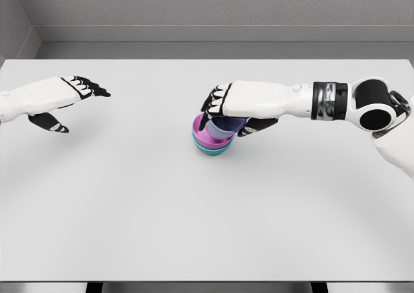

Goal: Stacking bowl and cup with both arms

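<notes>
Near the middle of the white table, seen from the head camera, a small stack stands a little right of centre: a teal bowl at the bottom, a pink bowl nested in it, and a purple cup sitting in the pink bowl, tilted slightly toward the right. The right hand reaches in from the right edge on a long white arm with a black band near the elbow, and it lies over the top of the cup. Its dark-tipped fingers curl down over the cup's far left rim while the thumb presses in from the near right side, so the hand is grasping the cup. The left hand comes in from the left edge and hangs above the table well apart from the stack, holding nothing. Its fingers are stretched out and loosely spread toward the right, with the thumb hanging below the palm. A grey wall rises behind the far edge of the table.
</notes>
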Robot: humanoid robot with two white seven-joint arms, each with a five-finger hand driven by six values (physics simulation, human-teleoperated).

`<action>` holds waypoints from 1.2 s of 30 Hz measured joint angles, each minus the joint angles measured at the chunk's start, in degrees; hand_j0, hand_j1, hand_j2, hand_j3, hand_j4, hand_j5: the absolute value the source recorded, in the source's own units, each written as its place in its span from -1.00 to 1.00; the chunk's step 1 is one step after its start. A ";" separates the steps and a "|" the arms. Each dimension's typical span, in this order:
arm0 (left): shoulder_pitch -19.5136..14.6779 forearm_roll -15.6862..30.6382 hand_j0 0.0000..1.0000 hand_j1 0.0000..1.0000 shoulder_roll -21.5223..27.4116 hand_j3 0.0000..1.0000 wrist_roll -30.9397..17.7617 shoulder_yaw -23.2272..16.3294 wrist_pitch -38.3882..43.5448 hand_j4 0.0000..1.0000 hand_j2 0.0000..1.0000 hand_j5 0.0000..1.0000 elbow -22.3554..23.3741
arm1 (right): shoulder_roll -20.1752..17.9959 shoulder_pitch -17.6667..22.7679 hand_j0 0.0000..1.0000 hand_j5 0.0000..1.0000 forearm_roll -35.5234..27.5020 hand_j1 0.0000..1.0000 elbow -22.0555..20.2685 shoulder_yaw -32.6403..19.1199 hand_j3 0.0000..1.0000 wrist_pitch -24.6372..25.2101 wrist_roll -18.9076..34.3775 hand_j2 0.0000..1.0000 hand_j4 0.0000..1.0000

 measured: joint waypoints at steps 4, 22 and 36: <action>0.00 0.00 1.00 1.00 -0.01 1.00 0.00 0.00 0.00 1.00 1.00 1.00 -0.01 | 0.00 0.00 1.00 1.00 0.04 1.00 0.16 0.24 1.00 0.01 -0.01 1.00 1.00; 0.08 -0.01 1.00 1.00 0.07 1.00 0.00 0.01 -0.01 1.00 1.00 1.00 0.01 | -10.55 14.93 1.00 1.00 -2.62 1.00 -2.94 -22.48 1.00 -0.07 0.01 1.00 1.00; 1.41 0.14 1.00 1.00 0.07 1.00 0.00 0.00 0.00 1.00 1.00 1.00 0.13 | -14.52 25.40 1.00 1.00 -4.05 1.00 -2.28 -34.65 1.00 0.02 0.00 1.00 1.00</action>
